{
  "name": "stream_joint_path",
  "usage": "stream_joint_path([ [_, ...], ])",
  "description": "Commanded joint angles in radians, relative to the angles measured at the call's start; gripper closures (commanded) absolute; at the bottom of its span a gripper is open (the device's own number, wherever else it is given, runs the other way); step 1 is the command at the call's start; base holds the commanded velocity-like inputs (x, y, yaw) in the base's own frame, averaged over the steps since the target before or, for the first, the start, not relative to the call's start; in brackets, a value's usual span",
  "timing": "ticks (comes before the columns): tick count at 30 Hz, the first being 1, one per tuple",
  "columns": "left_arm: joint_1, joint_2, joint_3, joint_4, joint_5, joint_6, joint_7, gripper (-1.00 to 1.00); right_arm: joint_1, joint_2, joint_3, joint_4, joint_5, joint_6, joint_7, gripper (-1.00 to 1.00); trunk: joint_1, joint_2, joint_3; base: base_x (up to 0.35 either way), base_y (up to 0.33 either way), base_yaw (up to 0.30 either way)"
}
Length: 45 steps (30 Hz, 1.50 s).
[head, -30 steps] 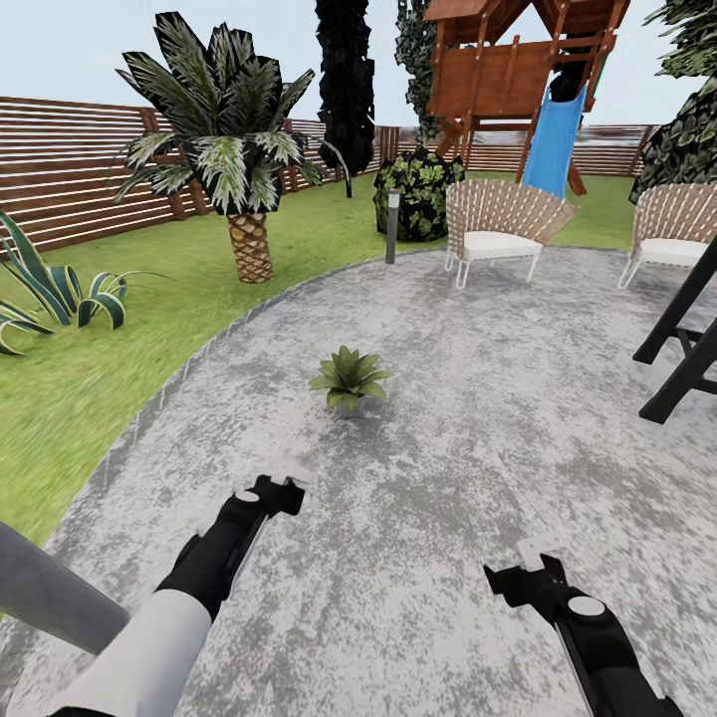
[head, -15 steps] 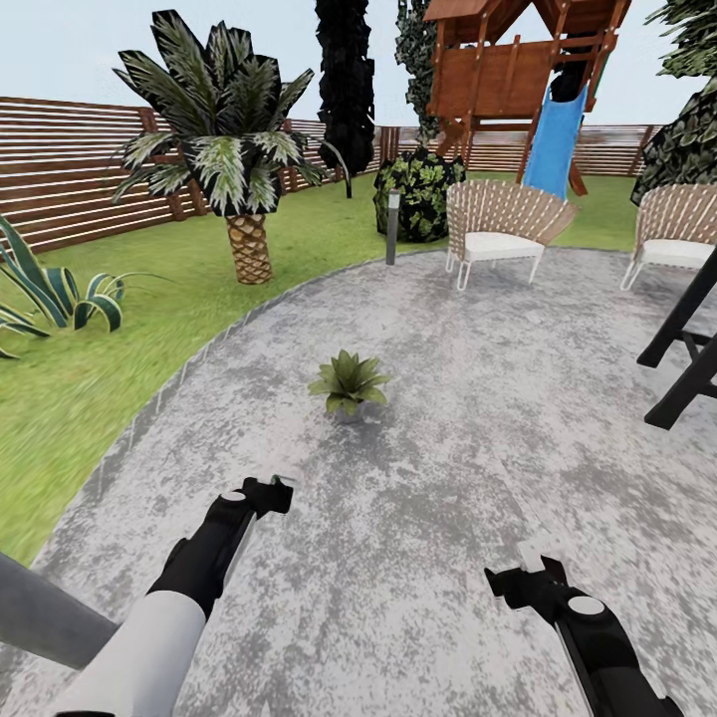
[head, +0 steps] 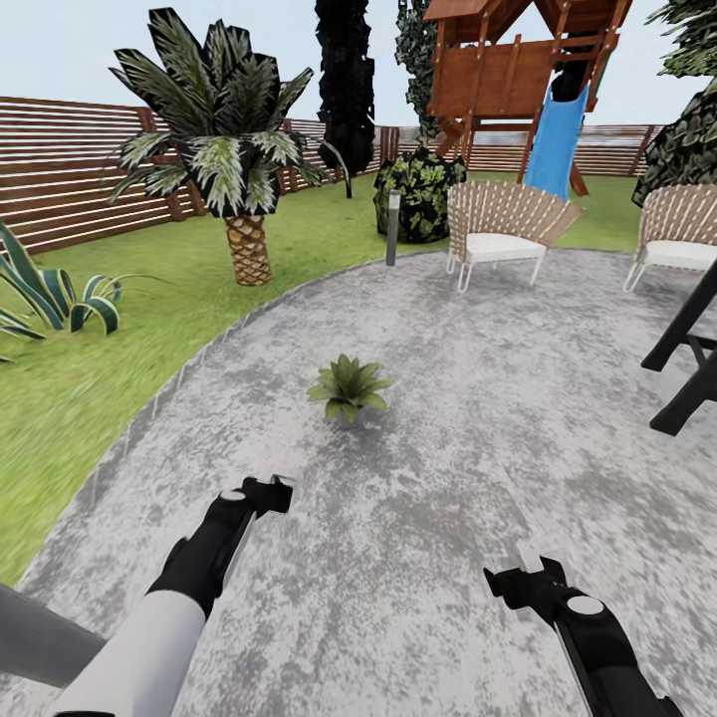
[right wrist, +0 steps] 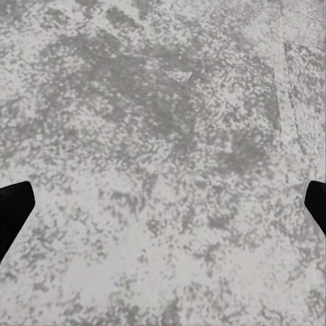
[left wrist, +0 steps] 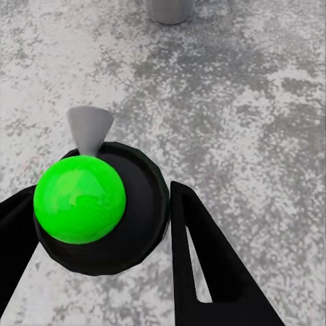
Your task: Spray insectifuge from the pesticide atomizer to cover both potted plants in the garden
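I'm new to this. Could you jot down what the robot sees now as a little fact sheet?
place: grey paved patio, lawn and wooden fence beyond
potted plant: one, upright on the paving ahead of both arms
left fingers: either side of a dark round object bearing a green ball
right fingers: wide apart over paving
seating: two woven chairs at the far edge
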Motion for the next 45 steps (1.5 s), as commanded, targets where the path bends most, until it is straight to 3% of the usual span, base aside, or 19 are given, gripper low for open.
stream_joint_path([
  [1, 0.000, 0.000, 0.001, -0.002, -0.011, 0.004, -0.008, 1.00, -0.001, 0.000, -0.001, -0.001, 0.011, 0.003, 0.009, -1.00, 0.000, 0.000, -0.001, 0.284, 0.000, 0.000],
  [5, 0.000, 0.000, 0.000, -0.002, -0.011, 0.004, -0.008, 1.00, -0.001, 0.000, -0.002, -0.001, -0.003, 0.003, 0.009, -1.00, 0.000, 0.000, -0.001, 0.323, 0.000, 0.000],
  [10, 0.000, -0.001, 0.001, -0.002, -0.010, 0.004, -0.008, 1.00, -0.001, -0.001, -0.003, -0.001, -0.109, 0.003, 0.009, -1.00, 0.000, 0.000, -0.001, 0.342, 0.000, -0.001],
  [14, 0.000, -0.002, 0.001, -0.002, -0.010, 0.004, -0.008, 1.00, -0.001, -0.001, -0.004, -0.001, -0.142, 0.003, 0.008, -1.00, 0.000, 0.000, 0.001, 0.344, 0.025, -0.067],
  [26, 0.000, -0.001, -0.001, -0.002, -0.011, 0.004, -0.008, 1.00, -0.001, -0.001, -0.004, -0.001, -0.151, 0.003, 0.007, -1.00, 0.000, 0.000, 0.004, 0.296, 0.176, -0.048],
  [40, 0.000, -0.001, 0.000, -0.002, -0.011, 0.004, -0.008, 1.00, -0.001, -0.001, -0.005, -0.002, -0.151, 0.003, 0.007, -1.00, 0.000, 0.000, 0.004, 0.022, 0.007, 0.000],
  [45, 0.000, -0.001, 0.001, -0.002, -0.011, 0.004, -0.008, 1.00, -0.001, -0.001, -0.005, -0.002, -0.151, 0.003, 0.007, -1.00, -0.019, 0.035, 0.020, 0.000, 0.000, 0.000],
])
